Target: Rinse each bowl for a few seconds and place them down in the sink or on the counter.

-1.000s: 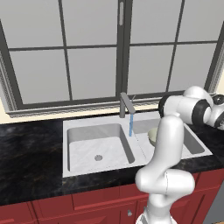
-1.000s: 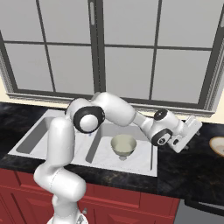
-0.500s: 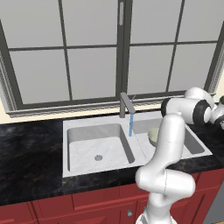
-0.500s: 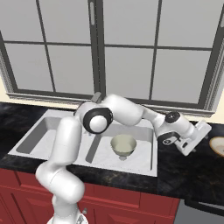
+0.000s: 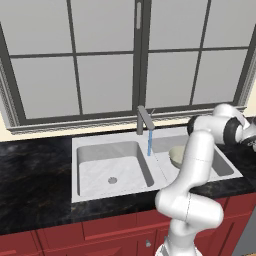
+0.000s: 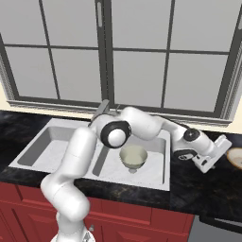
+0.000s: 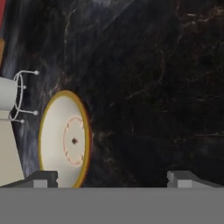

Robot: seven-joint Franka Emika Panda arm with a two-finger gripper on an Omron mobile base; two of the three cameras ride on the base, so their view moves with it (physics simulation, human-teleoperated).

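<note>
Two bowls are in view. One pale beige bowl stands upright in the right basin of the double-basin sink, near its drain. The second bowl, cream with a tan rim, lies on the black bench far to the right, at the picture's edge.

The arm reaches right across the sink, and the tool hangs over the bench just left of that second bowl.

The left base view shows a thin blue stream of water falling from the grey faucet; the right base view hides it behind the arm. The hand view shows the second bowl close up, and the tool's tips stand wide apart, released, holding nothing. A white wire-framed object beside it is hard to identify.
</note>
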